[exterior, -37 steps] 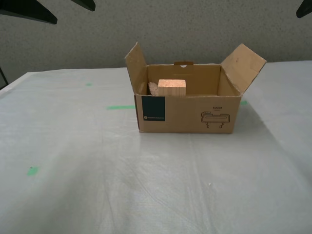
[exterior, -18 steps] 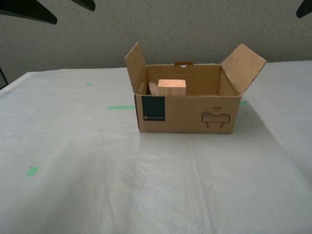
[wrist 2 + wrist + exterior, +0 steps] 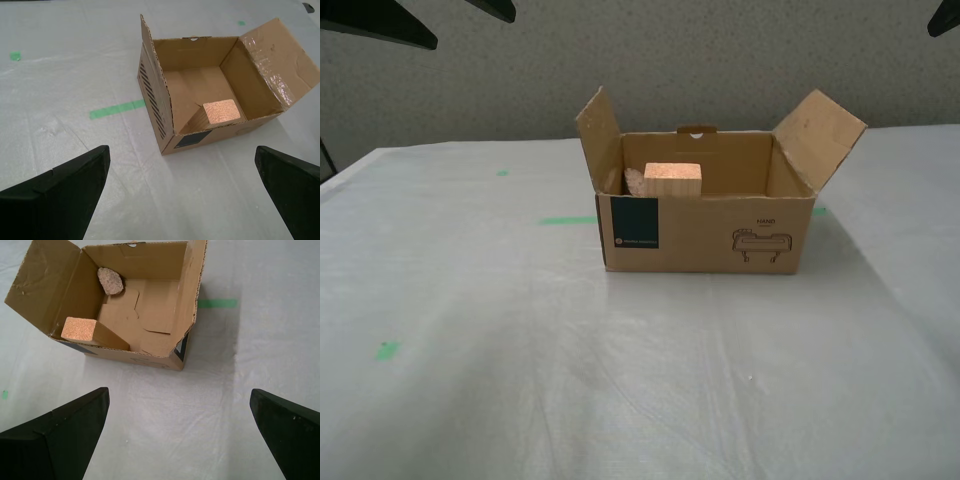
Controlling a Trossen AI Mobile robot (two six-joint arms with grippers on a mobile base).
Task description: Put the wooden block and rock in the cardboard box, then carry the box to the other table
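Observation:
The cardboard box [image 3: 705,232] stands open on the table [image 3: 620,380], flaps up, teal label on its front. The wooden block [image 3: 672,179] leans inside against the front wall above the label; it also shows in both wrist views [image 3: 221,112] [image 3: 80,330]. The rock [image 3: 110,280] lies on the box floor near a back corner and peeks out behind the block [image 3: 633,181]. My first gripper [image 3: 180,400] and my second gripper [image 3: 181,162] hover open above the sheet in front of the box, nothing between their fingers.
Green tape marks [image 3: 568,220] [image 3: 387,350] dot the wrinkled white sheet. Dark arm parts [image 3: 375,22] [image 3: 945,15] hang at the exterior view's top corners. A grey wall stands behind the table.

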